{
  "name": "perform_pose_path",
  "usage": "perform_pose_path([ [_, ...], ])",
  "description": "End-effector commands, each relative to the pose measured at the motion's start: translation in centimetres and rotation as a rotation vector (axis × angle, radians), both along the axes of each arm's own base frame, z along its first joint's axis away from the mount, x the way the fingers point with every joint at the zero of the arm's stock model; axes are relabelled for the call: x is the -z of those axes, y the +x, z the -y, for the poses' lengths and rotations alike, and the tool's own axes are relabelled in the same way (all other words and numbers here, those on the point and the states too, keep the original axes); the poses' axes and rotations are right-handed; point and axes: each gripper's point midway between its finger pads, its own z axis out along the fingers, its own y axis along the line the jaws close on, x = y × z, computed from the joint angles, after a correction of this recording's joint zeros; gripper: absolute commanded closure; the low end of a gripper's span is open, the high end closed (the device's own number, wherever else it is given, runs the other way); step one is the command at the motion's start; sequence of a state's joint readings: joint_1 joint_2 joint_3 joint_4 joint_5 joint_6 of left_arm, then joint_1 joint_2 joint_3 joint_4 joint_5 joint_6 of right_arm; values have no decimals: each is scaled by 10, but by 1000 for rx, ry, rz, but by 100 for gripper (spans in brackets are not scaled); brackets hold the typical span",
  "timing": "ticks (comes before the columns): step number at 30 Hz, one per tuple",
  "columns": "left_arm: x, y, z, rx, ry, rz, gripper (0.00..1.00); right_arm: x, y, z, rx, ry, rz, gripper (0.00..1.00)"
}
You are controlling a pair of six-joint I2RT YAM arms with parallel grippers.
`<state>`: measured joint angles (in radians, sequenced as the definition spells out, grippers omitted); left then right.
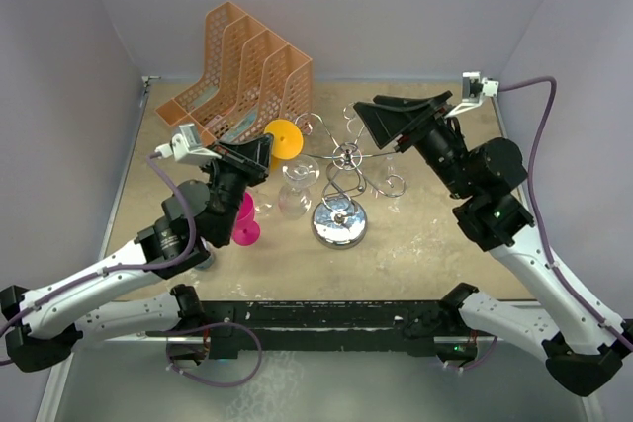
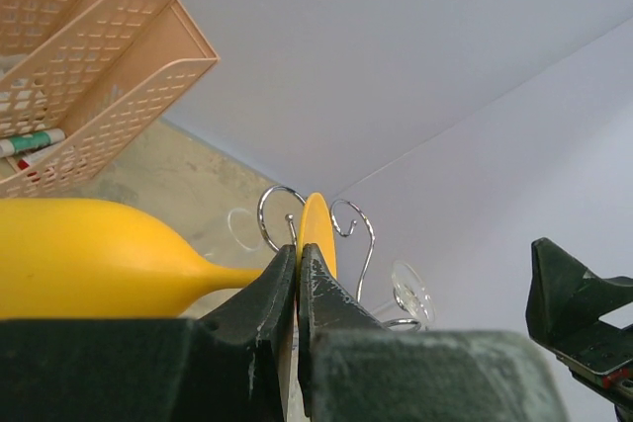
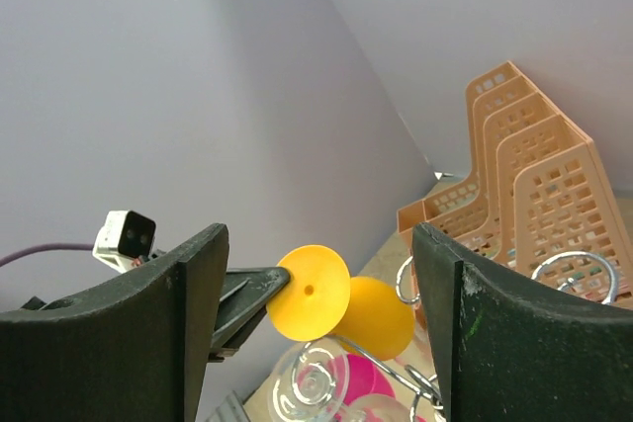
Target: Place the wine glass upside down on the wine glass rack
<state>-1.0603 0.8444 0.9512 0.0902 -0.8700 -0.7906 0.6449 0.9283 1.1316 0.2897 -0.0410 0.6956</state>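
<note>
Top external view gave us the layout. The left claw (image 1: pixel 265 150) was clamped on the yellow wine glass (image 1: pixel 283 137), holding it clear of the counter (image 1: pixel 425 244) between the orange file organiser (image 1: pixel 242 66) and the wine glass rack (image 1: pixel 341 170). The glass's round foot faced up. From above we saw mostly that foot, because the claw hid the bowl.

Left wrist view filled that in. The fingers were pinched shut on the thin stem right behind the foot, and the glass was upside down. The rack's curled loops stood just beyond the foot, but we could not tell whether they touched it.

Right wrist view showed the right claw (image 3: pixel 318 242) with its fingers spread wide and nothing between them, looking across at both foot and bowl.

A pink glass (image 1: pixel 243 221) sat on the counter by the left arm. A clear glass (image 1: pixel 297 190) was between it and the rack's base.
</note>
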Motion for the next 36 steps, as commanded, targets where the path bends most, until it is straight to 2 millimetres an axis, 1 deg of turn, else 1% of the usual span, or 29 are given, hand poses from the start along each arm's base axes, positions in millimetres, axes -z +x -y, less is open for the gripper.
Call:
perform_pose_path([
  [1, -20, -1, 8, 41, -149, 44, 100, -10, 0, 12, 54, 22, 47, 24],
  [5, -24, 0, 18, 69, -184, 48, 100, -6, 0, 12, 52, 24, 40, 25],
  [7, -23, 4, 21, 69, -219, 37, 100, -12, 4, 18, 92, 42, 46, 25],
  [11, -17, 18, 22, 65, -279, -7, 100, -17, 1, 14, 66, 51, 56, 27],
  [14, -14, 31, 25, 124, -354, -30, 100, -16, 1, 15, 70, 54, 52, 28],
  [16, -14, 37, 26, 145, -375, -31, 100, -15, 1, 15, 70, 53, 49, 28],
  [23, -23, 35, 35, 197, -381, -19, 100, -10, 3, 16, 77, 50, 32, 28],
  [29, -18, 34, 36, 197, -408, -73, 100, -8, 5, 17, 87, 50, 25, 29],
  [36, -23, 34, 42, 232, -402, -59, 100, -7, 5, 16, 83, 51, 19, 29],
])
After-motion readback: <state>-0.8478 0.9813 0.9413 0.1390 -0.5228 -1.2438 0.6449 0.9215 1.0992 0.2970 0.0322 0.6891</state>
